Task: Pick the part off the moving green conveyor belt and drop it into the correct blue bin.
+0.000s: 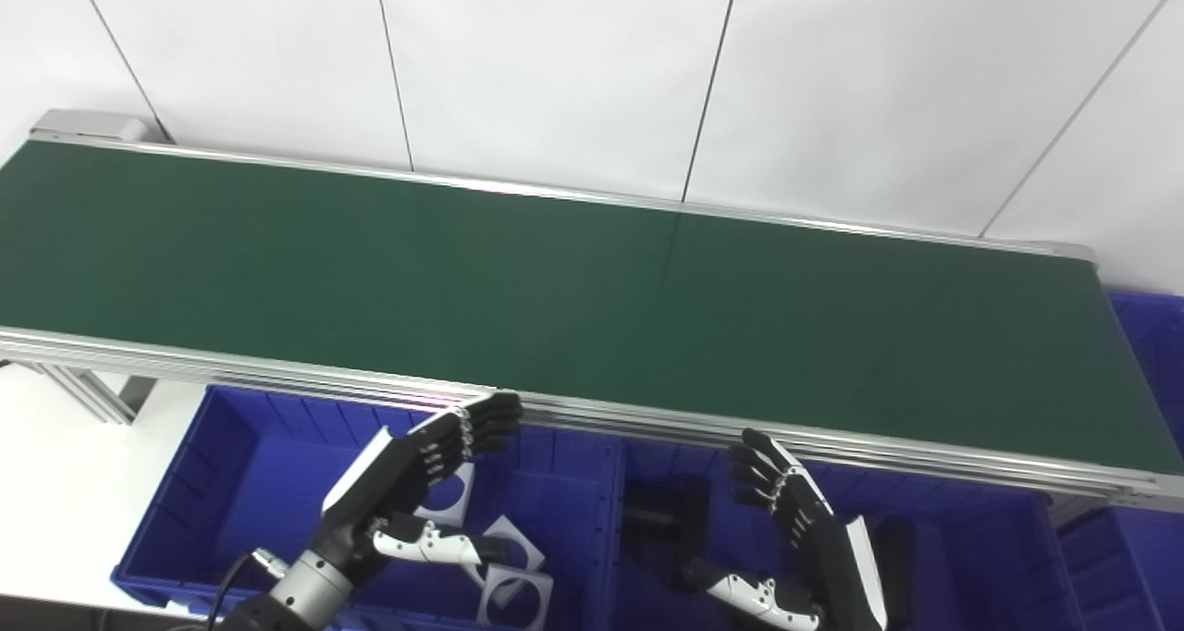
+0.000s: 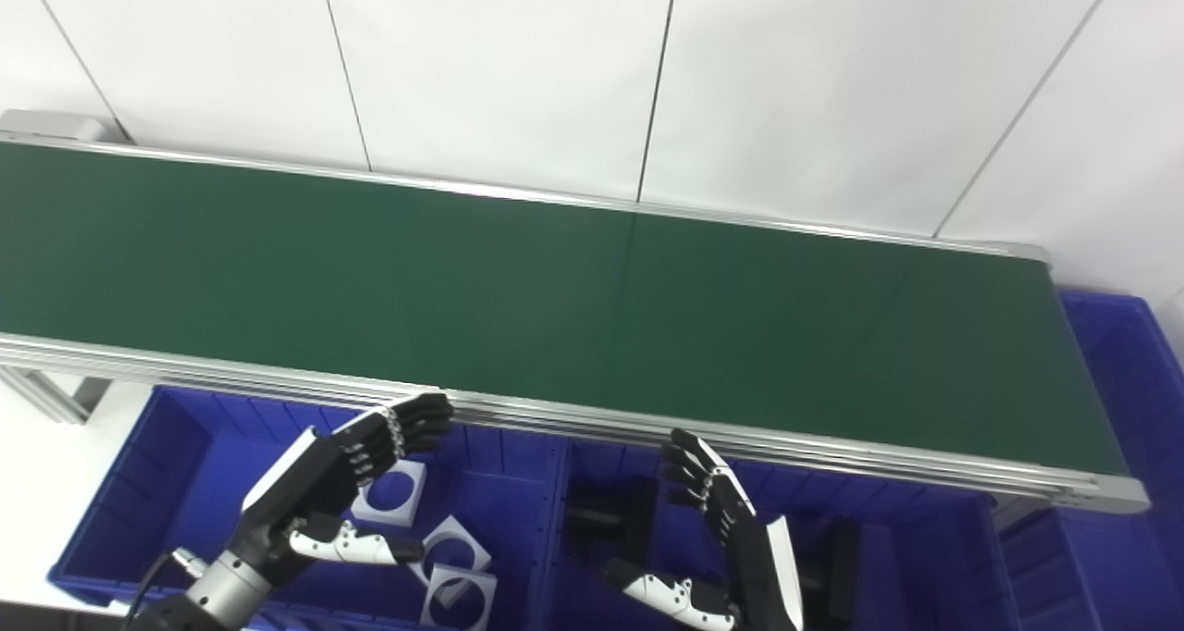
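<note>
The green conveyor belt (image 1: 555,289) runs across the view with no part on it. My left hand (image 1: 416,483) is open and empty, raised above the left blue bin (image 1: 222,483) just below the belt's near rail. My right hand (image 1: 805,529) is open and empty above the middle blue bin (image 1: 971,557). White square parts with round holes (image 1: 513,589) lie in the left bin. Black parts (image 1: 661,511) lie in the middle bin.
A third blue bin (image 1: 1152,335) stands at the belt's right end. The belt's aluminium near rail (image 1: 277,372) runs between the hands and the belt. A white panelled wall (image 1: 555,57) stands behind the belt.
</note>
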You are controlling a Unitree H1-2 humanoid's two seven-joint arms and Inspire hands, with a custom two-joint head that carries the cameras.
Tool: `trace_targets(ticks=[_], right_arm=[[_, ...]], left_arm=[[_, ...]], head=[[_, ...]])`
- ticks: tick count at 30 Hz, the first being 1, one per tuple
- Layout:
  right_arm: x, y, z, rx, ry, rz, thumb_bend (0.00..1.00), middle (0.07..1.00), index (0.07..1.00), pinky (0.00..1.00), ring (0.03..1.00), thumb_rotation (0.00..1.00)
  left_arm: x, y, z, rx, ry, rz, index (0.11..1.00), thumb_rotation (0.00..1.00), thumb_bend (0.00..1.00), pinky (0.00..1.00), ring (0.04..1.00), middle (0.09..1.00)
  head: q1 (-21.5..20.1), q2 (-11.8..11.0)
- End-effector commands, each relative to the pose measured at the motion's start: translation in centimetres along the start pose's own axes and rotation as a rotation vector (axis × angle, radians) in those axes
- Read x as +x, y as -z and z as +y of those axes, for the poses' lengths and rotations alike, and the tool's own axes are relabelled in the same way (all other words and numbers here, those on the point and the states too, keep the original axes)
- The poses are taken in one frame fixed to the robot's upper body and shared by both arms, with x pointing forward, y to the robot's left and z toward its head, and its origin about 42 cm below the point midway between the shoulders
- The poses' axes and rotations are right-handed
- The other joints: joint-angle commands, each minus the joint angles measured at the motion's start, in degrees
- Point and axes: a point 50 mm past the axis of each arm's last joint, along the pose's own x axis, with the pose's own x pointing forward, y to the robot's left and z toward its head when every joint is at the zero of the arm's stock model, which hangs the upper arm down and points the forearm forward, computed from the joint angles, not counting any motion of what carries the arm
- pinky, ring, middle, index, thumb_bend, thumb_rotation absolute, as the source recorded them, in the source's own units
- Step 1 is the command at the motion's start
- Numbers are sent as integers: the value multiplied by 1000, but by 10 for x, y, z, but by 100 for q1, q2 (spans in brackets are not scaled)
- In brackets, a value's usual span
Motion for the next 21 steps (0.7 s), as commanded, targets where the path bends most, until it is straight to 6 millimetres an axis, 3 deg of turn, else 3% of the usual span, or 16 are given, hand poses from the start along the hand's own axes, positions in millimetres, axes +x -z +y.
trace_targets(ticks=[1,3,14,21], right_arm=[[3,-5,2,-2,8,-29,797,810,854,708,774,283],[3,-5,1,-5,4,-32,787,814,859,710,775,277],[2,-8,-4,-1,9,-35,791,806,853,700,773,284],[4,-8,-3,1,11,-30,801,804,850,706,770,281]], left_arm=[[5,-9,6,16,0,-82,834,108,866,837,838,847],[6,-7,6,11,-3,-90,827,117,876,833,832,834],[9,-11,1,6,8,-86,830,108,870,842,848,852],[9,-11,3,-16,0,-103,830,98,869,836,844,848]], head=[[95,19],[297,42],[463,124],[80,179]])
